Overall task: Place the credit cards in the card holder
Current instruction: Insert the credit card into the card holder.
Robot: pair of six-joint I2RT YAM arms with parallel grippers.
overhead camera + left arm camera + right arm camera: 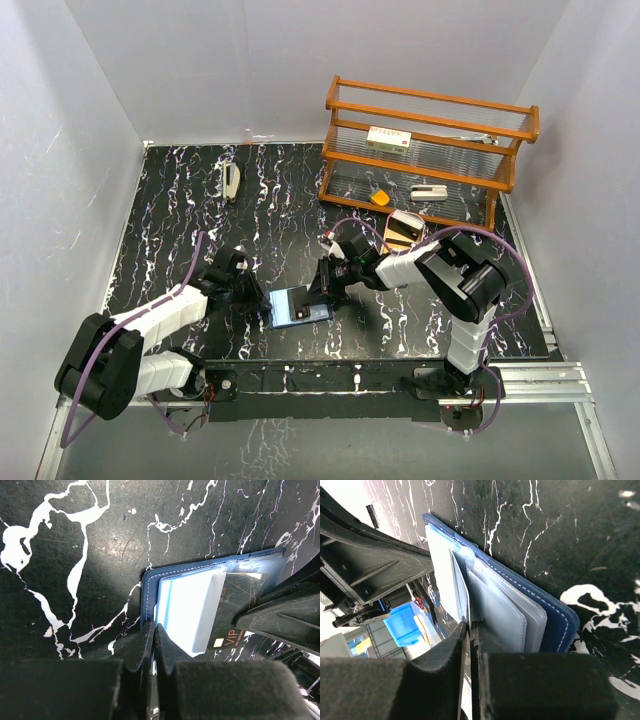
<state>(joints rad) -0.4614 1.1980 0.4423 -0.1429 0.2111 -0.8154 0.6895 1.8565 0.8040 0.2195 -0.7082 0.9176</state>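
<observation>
The card holder (298, 305) lies open on the black marbled table, navy outside and pale blue-grey inside (190, 605). My left gripper (154, 626) is shut on its near edge, at its left side in the top view (268, 308). A black credit card (239, 600) with gold "VIP" lettering sits partly inside a slot. My right gripper (469, 625) is shut on this thin card's free end, at the holder's right side (322, 292). Several slotted leaves and the navy cover (555, 625) fan out beside its fingers.
A wooden slatted rack (430, 150) stands at the back right with a white box (389, 139), a white item (428, 191) and an orange piece (380, 197). A gold-rimmed tray (403, 228) lies in front of it. A small white object (231, 182) lies at the back left.
</observation>
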